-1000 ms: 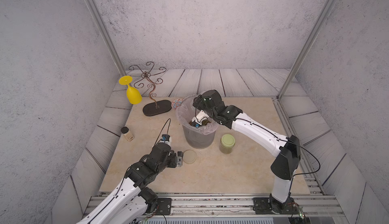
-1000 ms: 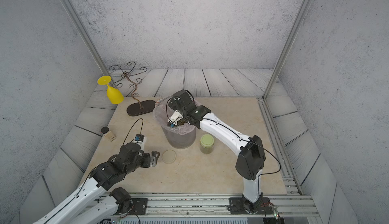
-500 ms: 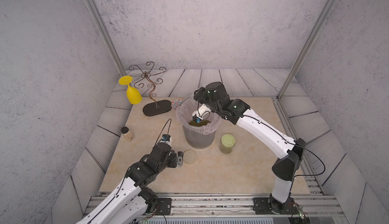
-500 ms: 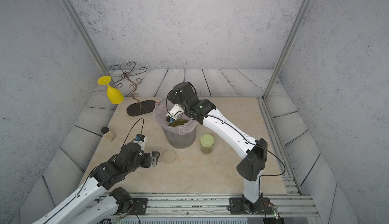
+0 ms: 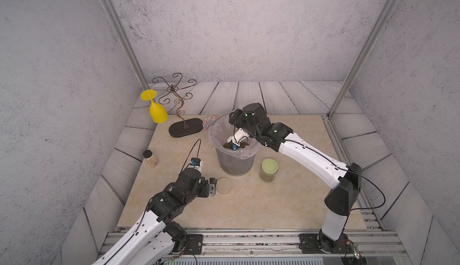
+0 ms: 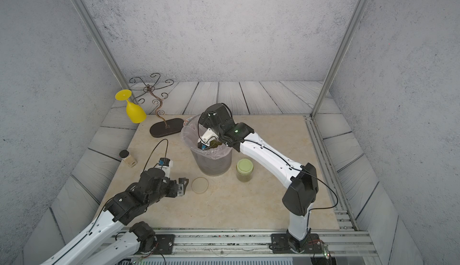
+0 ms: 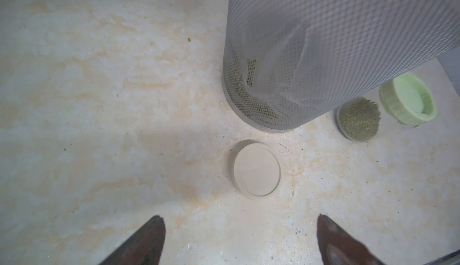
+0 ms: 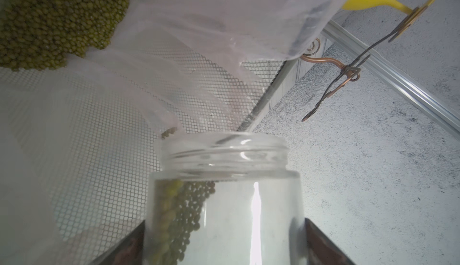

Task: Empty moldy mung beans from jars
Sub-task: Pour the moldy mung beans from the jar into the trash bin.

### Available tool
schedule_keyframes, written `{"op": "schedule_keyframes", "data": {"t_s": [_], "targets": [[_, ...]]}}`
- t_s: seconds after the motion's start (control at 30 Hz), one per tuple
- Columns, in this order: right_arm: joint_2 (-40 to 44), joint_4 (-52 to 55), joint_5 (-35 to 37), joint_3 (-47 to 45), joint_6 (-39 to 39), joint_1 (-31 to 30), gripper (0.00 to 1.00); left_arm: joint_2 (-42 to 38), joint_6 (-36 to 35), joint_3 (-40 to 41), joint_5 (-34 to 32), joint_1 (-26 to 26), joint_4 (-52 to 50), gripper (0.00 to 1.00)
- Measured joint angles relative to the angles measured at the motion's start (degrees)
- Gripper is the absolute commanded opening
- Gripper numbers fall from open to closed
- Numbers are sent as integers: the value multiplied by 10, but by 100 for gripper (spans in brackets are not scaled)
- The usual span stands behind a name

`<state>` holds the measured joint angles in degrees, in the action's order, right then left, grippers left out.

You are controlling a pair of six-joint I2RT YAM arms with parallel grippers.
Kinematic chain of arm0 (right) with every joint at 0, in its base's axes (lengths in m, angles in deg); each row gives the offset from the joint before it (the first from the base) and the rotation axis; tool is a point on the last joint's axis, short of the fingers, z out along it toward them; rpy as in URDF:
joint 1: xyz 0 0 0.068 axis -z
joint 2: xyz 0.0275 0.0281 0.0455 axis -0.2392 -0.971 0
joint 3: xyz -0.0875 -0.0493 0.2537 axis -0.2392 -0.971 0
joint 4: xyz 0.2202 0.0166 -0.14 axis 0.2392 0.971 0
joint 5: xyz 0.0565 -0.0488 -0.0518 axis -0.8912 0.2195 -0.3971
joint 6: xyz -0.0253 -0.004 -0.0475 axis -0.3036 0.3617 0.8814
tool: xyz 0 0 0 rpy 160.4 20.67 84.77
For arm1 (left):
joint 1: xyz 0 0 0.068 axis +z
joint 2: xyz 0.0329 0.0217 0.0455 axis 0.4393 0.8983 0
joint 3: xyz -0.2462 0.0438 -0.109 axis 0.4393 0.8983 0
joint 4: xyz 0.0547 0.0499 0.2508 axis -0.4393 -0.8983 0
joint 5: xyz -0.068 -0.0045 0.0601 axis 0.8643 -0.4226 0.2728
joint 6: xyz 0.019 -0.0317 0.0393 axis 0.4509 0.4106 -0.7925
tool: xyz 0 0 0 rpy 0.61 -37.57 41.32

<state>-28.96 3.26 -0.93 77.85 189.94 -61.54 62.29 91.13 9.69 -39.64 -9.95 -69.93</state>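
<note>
Checked against a second back: found right gripper [image 8: 225, 222] a touch higher inside the bin [image 5: 235, 164], wrist drawn slightly up. Saw the olive patch of mung beans [image 8: 57, 22] on the liner [image 8: 199, 27] plainer than before. Found left arm, beige lid [image 5: 224, 185] and green-lidded jar [image 5: 268, 171] just where logged earlier.

Right gripper: clamped across the body of the open jar [image 8: 224, 191], fingers [image 8: 321, 243] spread wide by the glass and pressed on both flanks.

Left gripper [image 7: 239, 220]: spread wide, holding nothing, hovering low just short of the beige lid, not touching it.

Open jar: held within the bin's rim, tipped over. Long axis in line with the gripper's reach, mouth aimed away from the wrist toward the clear liner. Noted only a thin streak of beans along one inner wall, a few at the lip, remaining glass clear. Saw the main heap lying on the liner beyond the mouth.

Green-lidded jar: upright on the table [image 5: 286, 201] just beside the bin, on the right arm's side. Axis vertical, lid on, beans showing through the glass.
</note>
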Motion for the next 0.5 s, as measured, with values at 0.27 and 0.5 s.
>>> {"op": "schedule_keyframes", "data": {"t_s": [0.27, 0.5], "targets": [[39, 16, -18, 29, -288, -20, 55, -3, 0, -85, 19, 0, -25, 95], [129, 68, -56, 23, -513, -22, 55, 17, 7, -187, 28, 0, -101, 92]]}}
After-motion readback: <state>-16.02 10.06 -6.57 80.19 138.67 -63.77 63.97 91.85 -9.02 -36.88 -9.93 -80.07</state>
